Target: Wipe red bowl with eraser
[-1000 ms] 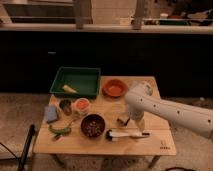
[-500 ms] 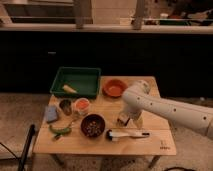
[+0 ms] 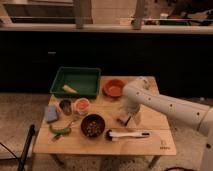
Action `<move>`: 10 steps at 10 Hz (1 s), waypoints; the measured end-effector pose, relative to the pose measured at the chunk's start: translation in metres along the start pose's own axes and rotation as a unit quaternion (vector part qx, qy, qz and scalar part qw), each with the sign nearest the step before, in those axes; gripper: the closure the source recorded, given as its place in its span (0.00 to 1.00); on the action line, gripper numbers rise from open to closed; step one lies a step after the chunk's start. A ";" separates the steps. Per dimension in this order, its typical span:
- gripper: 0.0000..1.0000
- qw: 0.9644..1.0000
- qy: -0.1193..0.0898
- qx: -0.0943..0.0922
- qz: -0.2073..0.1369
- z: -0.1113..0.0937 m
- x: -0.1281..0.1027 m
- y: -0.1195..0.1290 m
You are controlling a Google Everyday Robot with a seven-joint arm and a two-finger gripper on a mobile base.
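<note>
Camera view looks down on a wooden table [image 3: 150, 142] with the red bowl [image 3: 114, 88] near its far edge, sitting flat, with nothing over it. All places below are given from that bowl.

The gripper [image 3: 131, 118] hangs nearer the camera than the bowl and slightly to the picture's right, low over the tabletop and apart from the bowl. The white arm [image 3: 165, 105] reaches in from the right edge and bends down just beside the bowl's right rim. The gripper is open. The eraser [image 3: 122, 120], a small block, shows right at the gripper's tip, so it too lies nearer the camera than the bowl. It is not gripped.

Just left of the bowl stands a green tray [image 3: 75, 75] with a pale yellowish piece [image 3: 70, 89] in it. Nearer and to the left are a white cup [image 3: 81, 105] with orange inside, a metal cup [image 3: 65, 106] and a blue-grey sponge [image 3: 51, 113]. Nearer still sit a dark bowl [image 3: 93, 125] with speckled contents and a green object [image 3: 60, 130]. A white-and-black handled tool [image 3: 127, 134] lies just beyond the gripper, towards the table's near edge.
</note>
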 end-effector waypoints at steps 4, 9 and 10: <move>0.20 1.000 -0.022 0.004 0.006 0.014 0.002 -0.010; 0.20 0.999 -0.028 0.000 0.024 0.025 0.009 -0.004; 0.20 0.999 -0.027 0.000 0.029 0.026 0.011 -0.002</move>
